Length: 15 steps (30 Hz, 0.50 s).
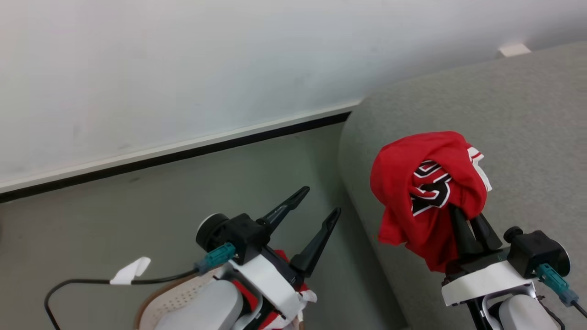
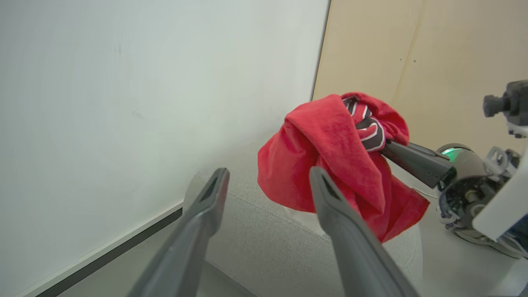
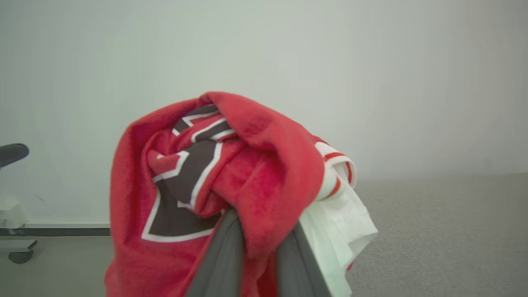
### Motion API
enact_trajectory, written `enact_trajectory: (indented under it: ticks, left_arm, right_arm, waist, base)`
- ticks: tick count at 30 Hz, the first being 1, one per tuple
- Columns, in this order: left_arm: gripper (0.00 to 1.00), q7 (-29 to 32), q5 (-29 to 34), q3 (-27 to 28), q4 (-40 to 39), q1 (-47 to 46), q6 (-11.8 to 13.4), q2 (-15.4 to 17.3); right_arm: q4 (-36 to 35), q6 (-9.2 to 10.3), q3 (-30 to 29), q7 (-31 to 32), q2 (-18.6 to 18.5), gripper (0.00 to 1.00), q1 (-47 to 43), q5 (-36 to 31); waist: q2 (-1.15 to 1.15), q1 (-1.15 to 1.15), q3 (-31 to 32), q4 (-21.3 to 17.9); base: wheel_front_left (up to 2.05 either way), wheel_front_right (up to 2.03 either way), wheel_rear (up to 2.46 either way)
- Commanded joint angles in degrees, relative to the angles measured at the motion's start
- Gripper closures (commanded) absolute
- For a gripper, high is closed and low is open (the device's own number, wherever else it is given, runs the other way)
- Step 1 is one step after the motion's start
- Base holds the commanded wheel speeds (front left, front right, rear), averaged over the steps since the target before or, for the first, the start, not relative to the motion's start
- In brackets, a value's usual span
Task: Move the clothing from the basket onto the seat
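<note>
A bunched bright red garment (image 1: 412, 183) with black-and-white lettering and white trim hangs above the light grey seat (image 1: 527, 137), draped over my right gripper (image 1: 463, 213), which is shut on it. In the right wrist view the cloth (image 3: 255, 165) covers the fingertips (image 3: 225, 255). My left gripper (image 1: 321, 200) stands open and empty above the floor, left of the seat's rounded edge. Below that arm, the white perforated basket (image 1: 174, 298) with its brown rim peeks out at the bottom edge, more red clothing (image 1: 305, 289) in it. The left wrist view shows the held garment (image 2: 330, 144) beyond its open fingers (image 2: 214, 198).
A white wall with a black baseboard (image 1: 183, 153) runs behind the grey floor. A black cable with a white tape tag (image 1: 130, 270) trails at lower left. A pale wood panel (image 2: 433, 49) stands behind the seat. A caster foot (image 3: 18, 255) sits by the wall.
</note>
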<state>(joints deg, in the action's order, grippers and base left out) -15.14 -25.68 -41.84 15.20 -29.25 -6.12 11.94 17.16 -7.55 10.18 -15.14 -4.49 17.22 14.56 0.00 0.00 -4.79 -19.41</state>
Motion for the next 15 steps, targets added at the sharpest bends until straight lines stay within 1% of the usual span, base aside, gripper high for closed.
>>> enact_trajectory:
  ticks: [1, 7, 15]
  left_arm:
    - [0.00, 0.0, 0.9, 0.1, 0.0, 0.9, -0.3, 0.4]
    - [0.00, 0.0, 2.1, 0.2, 0.5, 1.2, -0.6, 0.1]
    - [0.00, 0.0, 2.7, 0.1, 0.9, 0.7, -0.9, 0.3]
  right_arm:
    - [-0.7, 0.12, -0.4, 0.0, 0.1, 1.00, -1.1, 0.0]
    - [-1.9, 0.12, -0.8, 0.0, 0.5, 1.00, -2.4, 0.1]
    - [-2.8, 0.12, -1.1, 0.0, 0.9, 1.00, -2.0, 0.3]
  waist:
    - [0.00, 0.00, -1.0, -3.3]
    - [0.00, 0.00, -1.7, -5.9]
    - [0.00, 0.00, -3.0, -6.8]
  base:
    - [0.00, 0.00, 0.00]
    - [0.00, 0.00, 0.00]
    - [0.00, 0.00, 0.00]
